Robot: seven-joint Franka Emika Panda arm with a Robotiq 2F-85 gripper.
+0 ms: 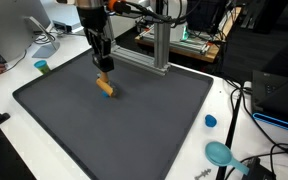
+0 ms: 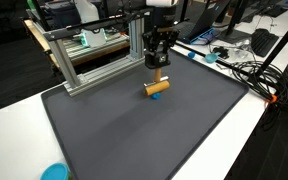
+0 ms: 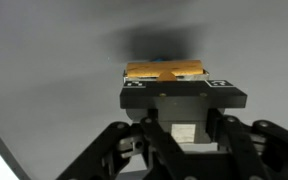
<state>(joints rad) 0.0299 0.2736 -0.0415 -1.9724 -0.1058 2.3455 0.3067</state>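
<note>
The black two-fingered gripper hangs straight down over the dark grey mat, its fingers clenched on the handle of a small orange-tan wooden roller, with a separate lump of blue dough under it. In the wrist view the roller's handle is between the finger pads, so this is a wide grasp on the wood rather than jaws met on nothing

The roller lies directly under the wrist, with no offset to either side of the gripper. Its long axis appears to run from one finger to the other, along the line on which the jaws close and roughly level with the mat. In an exterior view the roller sits very low, with its shadow close beneath it. Whether it rests on the mat or hangs just above it cannot be told

On the mat, the roller is near the edge that runs beside the aluminium profile frame, towards one end of that frame and well apart from the opposite edge

Off the mat, on the white table, a small lump of blue dough lies just beside one mat edge. A teal bowl-shaped thing sits beyond the same edge, and a small teal cup stands beyond another edge. All three are well apart from the gripper
</note>
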